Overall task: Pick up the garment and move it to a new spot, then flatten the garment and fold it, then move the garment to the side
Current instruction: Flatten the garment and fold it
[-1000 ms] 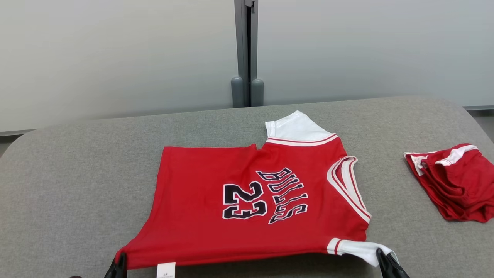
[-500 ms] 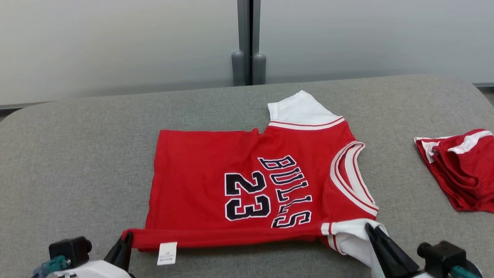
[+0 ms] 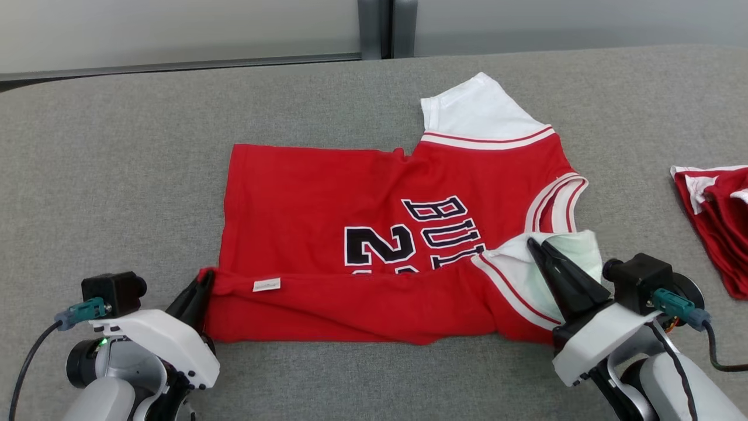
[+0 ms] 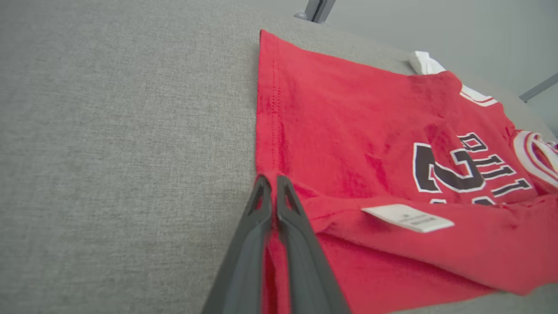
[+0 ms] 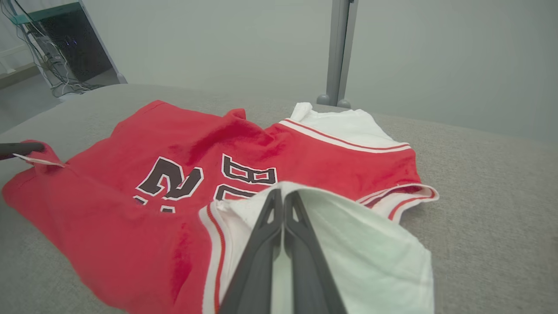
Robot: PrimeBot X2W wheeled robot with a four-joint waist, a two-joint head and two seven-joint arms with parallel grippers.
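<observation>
Grey woven tabletop (image 3: 117,146) | soft red jersey (image 3: 304,187) | near edge folded over

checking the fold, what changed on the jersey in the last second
The left end effector and right end effector, both shut on the jersey, carried its near edge up and over toward the far side; the flap now covers part of the lettering. The head camera also tilted down. The jersey's far edge and the second red garment kept their places.

Folded flap (image 3: 350,310) on the jersey (image 3: 304,187) hides half the number (image 3: 380,245) from me; red garment (image 3: 716,216) is cut off at right.
</observation>
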